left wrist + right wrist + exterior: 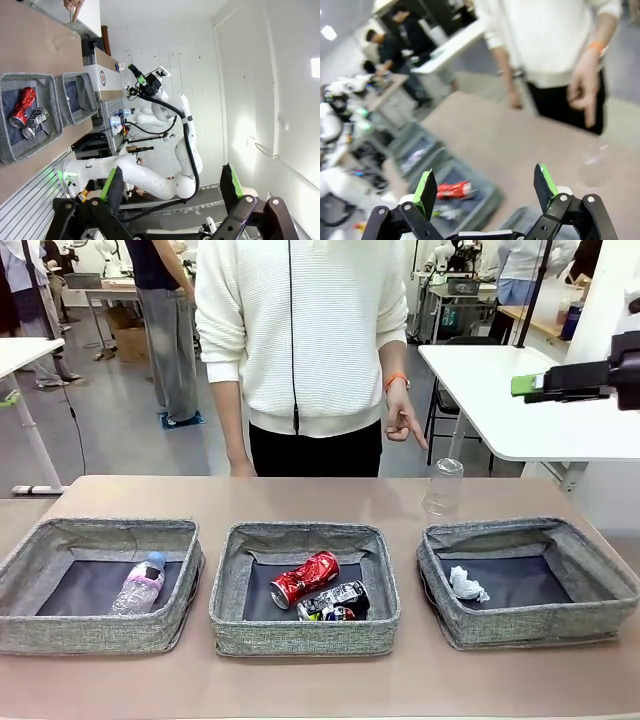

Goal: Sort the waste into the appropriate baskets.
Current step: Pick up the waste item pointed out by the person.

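Sorting is nearing its end. Going left to right, the clear plastic bottle (140,583) is lying in the left basket (40,632), both cans (318,590) in the middle basket (300,635), the paper wad (466,585) in the right basket (600,612). At 1 o'clock, the clear plastic cup (444,487) is standing on the bench (300,495), unsorted. The left gripper (172,187) and right gripper (487,187) are both gaping, holding nothing.

Right gripper (530,387) held high at the right edge of the front view, fingers pointing left, level; jaws wide apart, nothing between them. Left gripper (172,187) likewise spread wide and empty, aimed sideways at the right arm (170,145). Person's hand (403,420) hangs down, index finger extended downward.
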Controlling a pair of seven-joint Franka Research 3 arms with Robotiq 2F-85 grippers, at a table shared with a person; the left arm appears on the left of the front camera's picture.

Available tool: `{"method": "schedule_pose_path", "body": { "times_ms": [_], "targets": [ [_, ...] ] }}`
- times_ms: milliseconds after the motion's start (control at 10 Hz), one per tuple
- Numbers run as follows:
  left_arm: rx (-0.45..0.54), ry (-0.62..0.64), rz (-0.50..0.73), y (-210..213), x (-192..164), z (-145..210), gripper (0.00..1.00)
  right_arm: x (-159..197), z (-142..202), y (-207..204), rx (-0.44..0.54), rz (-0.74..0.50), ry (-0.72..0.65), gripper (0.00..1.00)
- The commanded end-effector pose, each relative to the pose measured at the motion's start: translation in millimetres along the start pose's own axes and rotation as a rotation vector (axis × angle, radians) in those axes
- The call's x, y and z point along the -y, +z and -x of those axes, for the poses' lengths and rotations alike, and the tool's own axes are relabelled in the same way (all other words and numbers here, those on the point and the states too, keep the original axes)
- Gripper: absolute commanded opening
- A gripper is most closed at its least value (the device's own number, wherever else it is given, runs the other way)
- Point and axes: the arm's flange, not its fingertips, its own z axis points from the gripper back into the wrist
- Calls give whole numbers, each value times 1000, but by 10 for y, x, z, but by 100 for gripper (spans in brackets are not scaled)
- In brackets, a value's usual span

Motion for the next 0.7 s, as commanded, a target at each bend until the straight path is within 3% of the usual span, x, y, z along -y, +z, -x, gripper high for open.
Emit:
{"method": "schedule_pose_path", "body": {
  "times_ms": [0,200,300,400,500,600],
  "targets": [
    [-2,-21,14,-14,30,-17,100,-43,31,73,-29,-103,-112,100],
    [-2,-21,14,-14,30,-17,100,-43,31,73,-29,-103,-112,100],
    [-2,-21,14,-14,30,-17,100,-16,27,-10,-7,-31,-27,100],
    [-2,-21,14,-14,30,-17,100,365,-39,-142,-75,-209,-67,100],
    [-2,-21,14,-14,30,-17,100,1039,-107,-332,-25,-361,-11,100],
    [-2,-21,14,-14,30,-17,100,1666,-16,-525,-2,-393,31,100]
  ]
}}
